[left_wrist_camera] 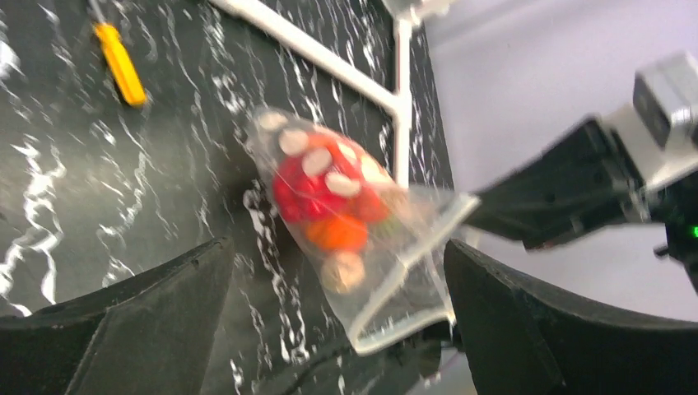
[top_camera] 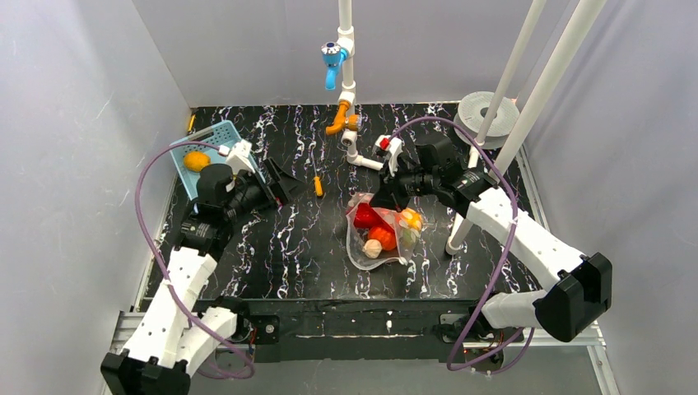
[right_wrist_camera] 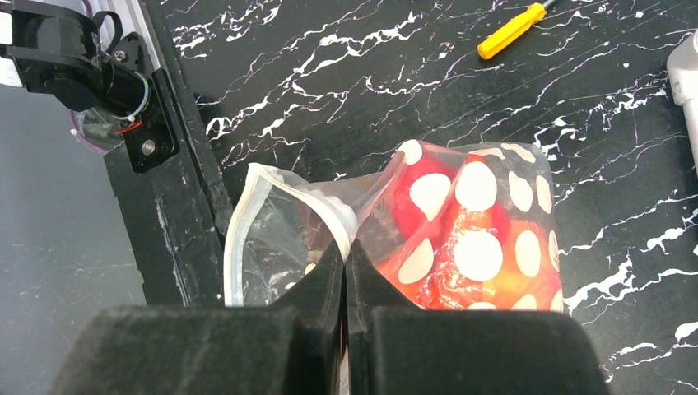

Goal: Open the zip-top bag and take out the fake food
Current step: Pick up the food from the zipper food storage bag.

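Starts at the near side of the black, white-veined table (top_camera: 272, 263) with the mouth of the clear, white-dotted zip-top bag (top_camera: 374, 251). Faces the near edge there, zip rim curled into a loop and, by the look of it, already parted. Runs near to far along its long axis: slack clear plastic at the near end, the glossy red, orange and yellow plastic fake food (top_camera: 383, 237) bunched inside at the far end. Rests on the table at the filled end at least; cannot tell whether the mouth end hangs clear.

Pinches the zip rim of the bag's mouth with the right gripper (right_wrist_camera: 344, 251), fingers pressed together on the plastic. Reaches down from the far right to do so, and leaves the opposite lip free.

Hangs farther back and well to the left with the left gripper (top_camera: 290, 183): fingers spread wide, nothing between them, forearm high, pointing right. Puts the bag to the right and slightly nearer, side-on, framed between those fingers in the left wrist view. Seems to call for a rightward reach to the free lip or into the mouth, against the right-hand pinch.

Passes a small yellow-handled screwdriver (top_camera: 318, 185), apart from the bag. Ends far left at a light blue perforated plastic basket (top_camera: 216, 138).
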{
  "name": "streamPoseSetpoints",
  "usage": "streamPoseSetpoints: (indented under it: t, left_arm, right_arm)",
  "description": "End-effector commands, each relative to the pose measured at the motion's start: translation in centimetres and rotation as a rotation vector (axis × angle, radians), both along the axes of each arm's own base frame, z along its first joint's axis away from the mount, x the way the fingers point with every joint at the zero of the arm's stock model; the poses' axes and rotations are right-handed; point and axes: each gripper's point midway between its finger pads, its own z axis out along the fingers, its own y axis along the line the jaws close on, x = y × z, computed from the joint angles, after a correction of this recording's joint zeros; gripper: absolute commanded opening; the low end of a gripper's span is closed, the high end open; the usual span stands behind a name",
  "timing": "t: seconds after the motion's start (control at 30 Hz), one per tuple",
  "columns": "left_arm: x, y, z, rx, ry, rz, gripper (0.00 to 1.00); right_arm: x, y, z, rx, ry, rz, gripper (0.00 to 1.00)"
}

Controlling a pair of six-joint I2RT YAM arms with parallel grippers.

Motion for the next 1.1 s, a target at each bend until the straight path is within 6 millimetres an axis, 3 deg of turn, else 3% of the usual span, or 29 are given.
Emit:
streamPoseSetpoints:
  t: [0.0, 0.47, 0.83, 1.07]
  left_arm:
    - [-3.3, -2.2, 0.3, -0.006, 0.019, -0.046, 0.98]
    - [-8.2, -7.2, 1.1, -0.046, 0.01, -0.155, 0.98]
    - [-10.8, -12.1, -1.1, 0.104, -0.026, -0.253, 0.98]
    - [-11.1, -13.4, -2.7, 0.179, -0.048, -0.259, 0.98]
  right_arm:
    - [-0.2, -0.1, 1.9, 0.074, -0.074, 0.022, 0.01]
    - [0.1, 0.1, 1.4, 0.074, -0.046, 0.017, 0.01]
    - [0.0, 0.1, 1.1, 0.074, -0.036, 0.022, 0.01]
    - [-0.2, 0.2, 0.8, 0.072, -0.031, 0.03, 0.01]
